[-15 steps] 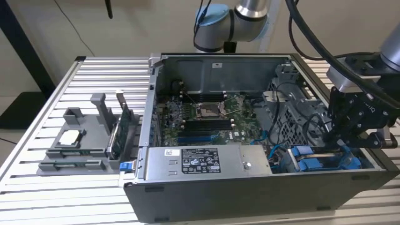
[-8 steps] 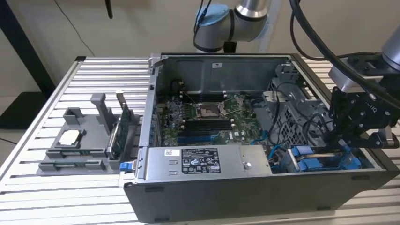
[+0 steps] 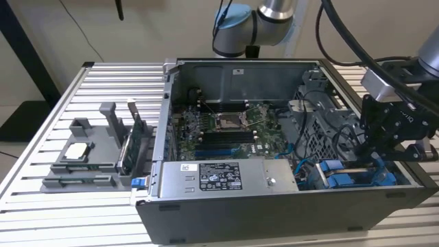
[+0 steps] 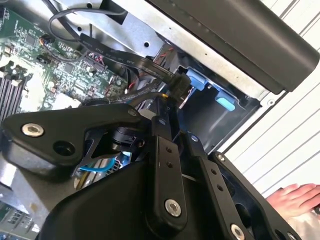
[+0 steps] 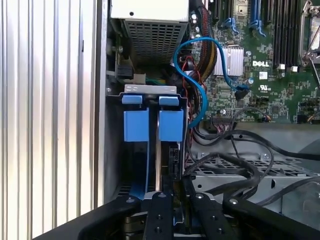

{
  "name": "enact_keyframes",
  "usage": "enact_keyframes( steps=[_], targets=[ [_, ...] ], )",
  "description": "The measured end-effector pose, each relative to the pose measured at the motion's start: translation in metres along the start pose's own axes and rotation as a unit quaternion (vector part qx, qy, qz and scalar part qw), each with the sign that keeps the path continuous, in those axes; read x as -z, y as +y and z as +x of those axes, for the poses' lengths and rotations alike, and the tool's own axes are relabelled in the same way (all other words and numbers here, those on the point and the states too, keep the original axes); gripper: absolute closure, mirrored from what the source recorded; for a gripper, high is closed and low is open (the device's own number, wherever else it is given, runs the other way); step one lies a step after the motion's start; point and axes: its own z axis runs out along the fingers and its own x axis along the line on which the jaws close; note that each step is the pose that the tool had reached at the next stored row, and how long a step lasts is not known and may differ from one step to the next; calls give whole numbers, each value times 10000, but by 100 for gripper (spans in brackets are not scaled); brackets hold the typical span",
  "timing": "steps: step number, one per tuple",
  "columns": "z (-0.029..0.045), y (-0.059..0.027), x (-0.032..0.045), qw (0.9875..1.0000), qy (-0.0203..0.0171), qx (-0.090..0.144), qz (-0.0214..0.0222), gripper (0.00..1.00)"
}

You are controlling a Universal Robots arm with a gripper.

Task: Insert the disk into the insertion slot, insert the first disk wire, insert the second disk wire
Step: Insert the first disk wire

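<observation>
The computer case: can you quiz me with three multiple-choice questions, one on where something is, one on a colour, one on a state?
1. Where is the gripper? A over the grey tray; B at the blue drive frames, exterior view's right; C beside the table.
2. What colour is the thin looping cable in the first wrist view? A blue; B yellow; C white.
3. The computer case is: A shut; B open, circuit board showing; C wrapped in cloth.
Answers: B, it hangs at the blue frames in the case's corner; A, the loop is bright blue; B, the circuit board lies in plain sight.
</observation>
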Motion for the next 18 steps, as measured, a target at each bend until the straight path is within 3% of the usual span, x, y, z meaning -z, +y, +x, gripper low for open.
enact_keyframes(
  steps=[5,10,18],
  targets=[
    [0,-23,-1,9998,5,174,-9,81],
    [1,-29,-12,9998,6,204,-10,81],
    [-5,-37,-17,9998,-33,207,-9,81]
  ],
)
